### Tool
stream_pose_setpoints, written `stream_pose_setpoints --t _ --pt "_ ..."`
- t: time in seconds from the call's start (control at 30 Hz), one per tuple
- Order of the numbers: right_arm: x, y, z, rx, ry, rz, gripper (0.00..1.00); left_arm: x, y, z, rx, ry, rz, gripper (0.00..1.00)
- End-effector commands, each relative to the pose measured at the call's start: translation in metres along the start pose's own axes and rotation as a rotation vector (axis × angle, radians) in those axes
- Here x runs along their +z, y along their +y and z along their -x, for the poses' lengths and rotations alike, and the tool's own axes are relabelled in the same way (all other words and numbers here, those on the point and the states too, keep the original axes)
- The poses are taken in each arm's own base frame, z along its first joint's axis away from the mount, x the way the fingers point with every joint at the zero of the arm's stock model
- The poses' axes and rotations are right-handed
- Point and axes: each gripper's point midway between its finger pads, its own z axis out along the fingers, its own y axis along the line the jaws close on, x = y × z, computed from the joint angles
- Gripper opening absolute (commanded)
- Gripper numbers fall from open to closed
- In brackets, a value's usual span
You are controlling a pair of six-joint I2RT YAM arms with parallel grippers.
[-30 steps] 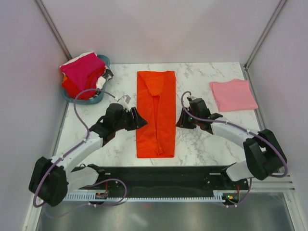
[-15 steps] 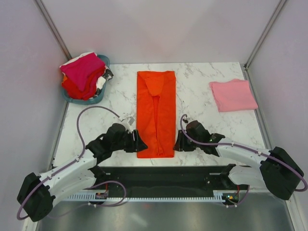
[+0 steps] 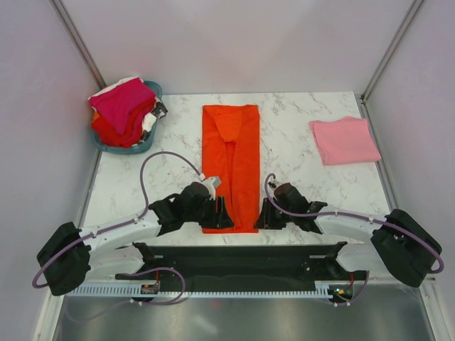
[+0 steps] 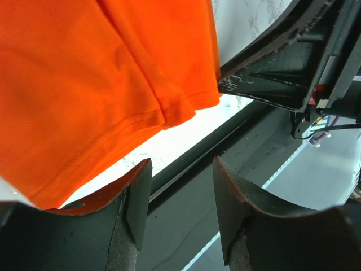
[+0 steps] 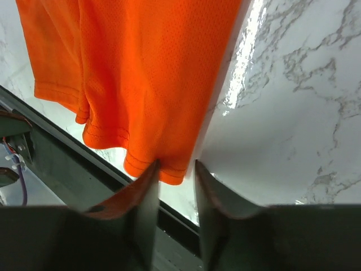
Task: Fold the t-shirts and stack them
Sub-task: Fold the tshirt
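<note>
A bright orange-red t-shirt [image 3: 230,167] lies flat in the middle of the table, folded into a long strip. My left gripper [image 3: 225,216] sits low at its near-left corner. In the left wrist view this gripper [image 4: 182,164] stands open and empty over the table's near edge, with the shirt's hem [image 4: 84,84] just beyond its fingers. My right gripper [image 3: 262,216] is at the near-right corner. It [image 5: 176,164] is closing, and the hem corner of the orange shirt [image 5: 141,68] reaches between its tips. A folded light pink t-shirt [image 3: 345,140] lies at the right.
A teal basket [image 3: 147,147] at the back left holds a heap of magenta, red and white shirts [image 3: 122,105]. The black base plate [image 3: 234,259] runs along the table's near edge, just on the near side of both grippers. White walls enclose the table.
Both arms have slid toward the near edge along the orange shirt's sides, from its middle down to its near hem corners. The shirts have not moved.
</note>
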Motion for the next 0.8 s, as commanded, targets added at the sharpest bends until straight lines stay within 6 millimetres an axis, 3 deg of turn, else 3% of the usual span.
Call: stream_pose_setpoints --t 0.0,0.1,0.27,0.6,0.7,0.77 --pt "0.003 0.0 -0.005 0.009 0.007 0.015 0.32 0.005 -0.028 0.022 0.0 -0.063 -0.051 0.55" --pt "0.004 -0.008 -0.008 0.014 0.01 -0.011 0.13 0.012 -0.036 0.023 0.01 -0.052 -0.057 0.55" --pt "0.002 -0.008 -0.007 0.015 0.0 -0.009 0.0 0.026 -0.046 0.027 0.016 -0.041 -0.056 0.55" --pt "-0.004 -0.004 -0.002 0.034 -0.041 0.009 0.0 0.044 -0.058 0.051 -0.025 -0.117 -0.065 0.51" --pt "-0.006 -0.003 -0.001 0.041 -0.057 0.013 0.0 0.053 -0.07 0.055 -0.039 -0.121 -0.121 0.38" --pt "-0.007 -0.004 0.0 0.042 -0.065 0.01 0.0 0.063 -0.063 0.049 -0.047 -0.092 -0.097 0.3"
